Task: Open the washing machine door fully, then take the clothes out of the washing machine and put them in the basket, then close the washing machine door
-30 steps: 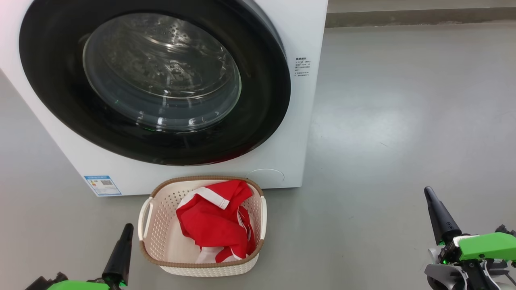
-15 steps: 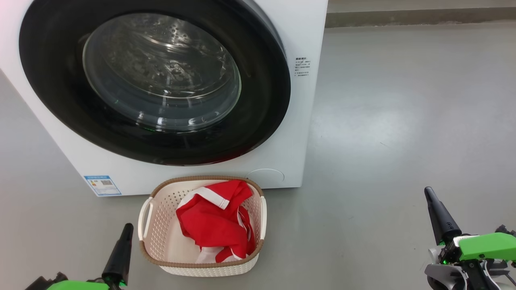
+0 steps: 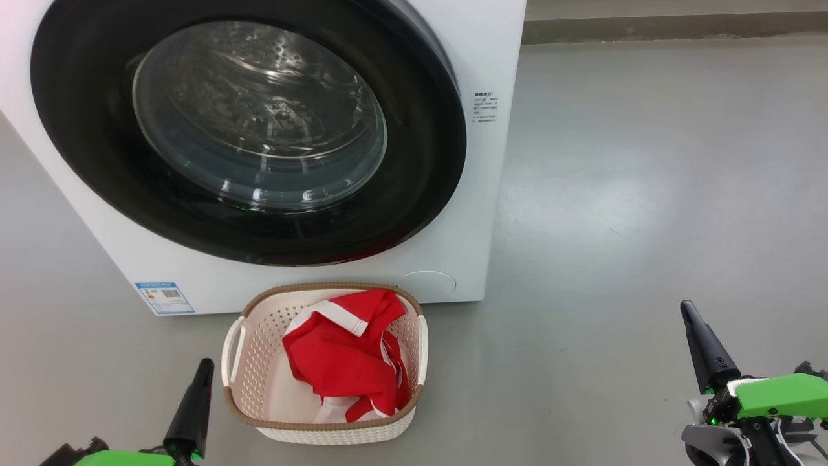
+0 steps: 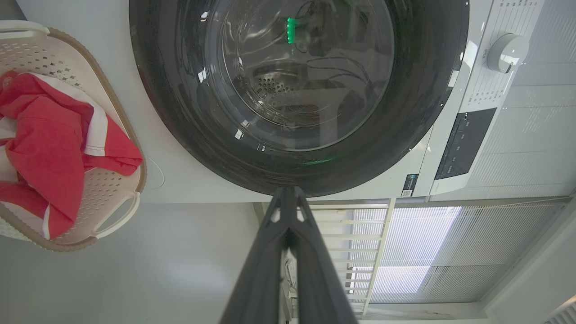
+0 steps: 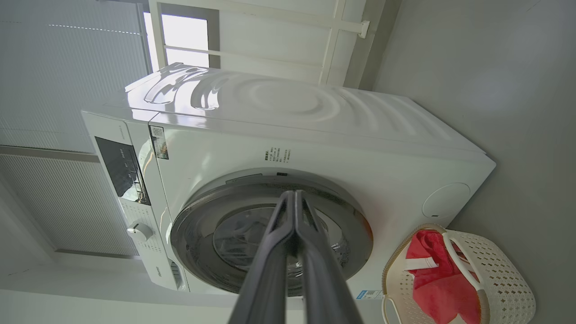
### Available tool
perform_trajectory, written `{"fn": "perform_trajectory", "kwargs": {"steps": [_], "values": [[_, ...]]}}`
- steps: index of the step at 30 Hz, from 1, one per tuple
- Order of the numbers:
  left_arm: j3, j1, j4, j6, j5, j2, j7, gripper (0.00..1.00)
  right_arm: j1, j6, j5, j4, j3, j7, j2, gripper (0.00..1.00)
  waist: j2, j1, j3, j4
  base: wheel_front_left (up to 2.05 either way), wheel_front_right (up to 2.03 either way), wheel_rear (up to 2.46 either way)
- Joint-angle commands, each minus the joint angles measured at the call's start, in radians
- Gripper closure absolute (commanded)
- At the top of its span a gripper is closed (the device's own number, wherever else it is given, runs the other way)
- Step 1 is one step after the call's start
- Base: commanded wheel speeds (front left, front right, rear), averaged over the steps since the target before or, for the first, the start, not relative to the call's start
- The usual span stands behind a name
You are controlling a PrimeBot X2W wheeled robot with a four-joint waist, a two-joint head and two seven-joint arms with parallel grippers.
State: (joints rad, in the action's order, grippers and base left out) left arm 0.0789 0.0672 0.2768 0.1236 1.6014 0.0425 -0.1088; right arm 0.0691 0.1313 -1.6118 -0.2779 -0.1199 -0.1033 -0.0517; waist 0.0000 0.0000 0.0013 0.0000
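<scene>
The white washing machine stands ahead with its round black-rimmed door shut against the front; the glass bowl shows steel drum behind it. On the floor before it sits the cream basket, holding the red clothes with white trim. My left gripper is shut and empty at the lower left, just left of the basket. My right gripper is shut and empty at the lower right, far from the machine. The left wrist view has the door and basket; the right wrist view has the machine and clothes.
Grey floor spreads to the right of the machine. A low ledge runs along the back. The control panel and a dial sit at the machine's top. A blue label marks its lower front corner.
</scene>
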Motion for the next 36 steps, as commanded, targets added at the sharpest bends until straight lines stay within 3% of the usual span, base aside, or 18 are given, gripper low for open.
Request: {"fn": "perform_trajectory", "kwargs": {"steps": [1, 36], "values": [[0.037, 0.046, -0.027, 0.007, 0.006, 0.008, -0.006, 1.00, 0.043, -0.001, -0.003, 0.030, 0.013, -0.004, -0.005, 1.00, 0.0000, 0.0000, 0.000, 0.000, 0.00, 0.00, 0.00], [0.036, 0.046, -0.027, 0.007, 0.006, 0.008, -0.005, 1.00, 0.043, -0.001, -0.001, 0.030, 0.011, -0.006, -0.003, 1.00, 0.0000, 0.0000, 0.000, 0.000, 0.00, 0.00, 0.00]]}}
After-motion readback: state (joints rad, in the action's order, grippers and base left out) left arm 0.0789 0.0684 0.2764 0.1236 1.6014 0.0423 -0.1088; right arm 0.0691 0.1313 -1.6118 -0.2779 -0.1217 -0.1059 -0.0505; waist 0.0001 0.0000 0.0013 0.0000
